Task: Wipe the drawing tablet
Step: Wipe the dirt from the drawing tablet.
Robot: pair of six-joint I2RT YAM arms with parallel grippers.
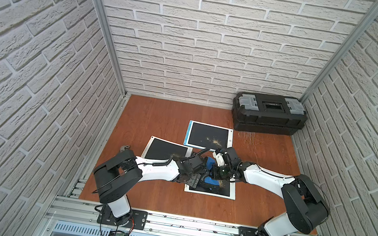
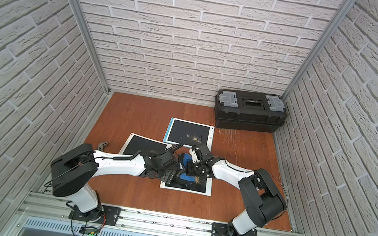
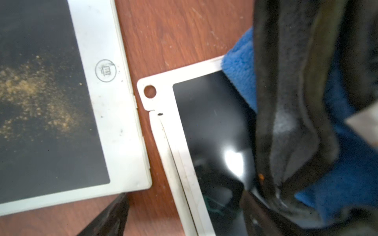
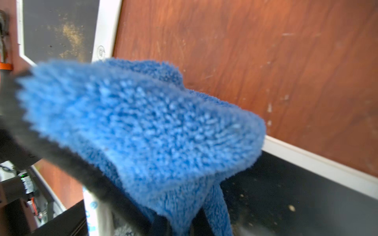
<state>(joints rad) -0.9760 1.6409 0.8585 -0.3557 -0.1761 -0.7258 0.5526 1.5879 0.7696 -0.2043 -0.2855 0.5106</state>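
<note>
At 9 o'clock on the bench [image 1: 147, 115] lies a wrench [image 1: 124, 149], with a dusty tablet [image 1: 163, 149] just beside it. Another dusty tablet [image 1: 208, 136] lies at 12 o'clock.

The left hand [image 1: 193, 179] is wide open with nothing pinched in it. It sits low at the 9 o'clock edge of the drawing tablet [image 1: 227, 193], which lies at 6 o'clock. I think it is there to keep the tablet from sliding, but I cannot tell if it touches.

The right hand [image 1: 219, 173] is closed tight on the blue cloth [image 1: 214, 182], over the screen — so the wiping step is on. Tan crumbs [image 1: 223, 183] sit at 3 o'clock of the cloth — the next move should press the cloth flat and sweep that way.
</note>
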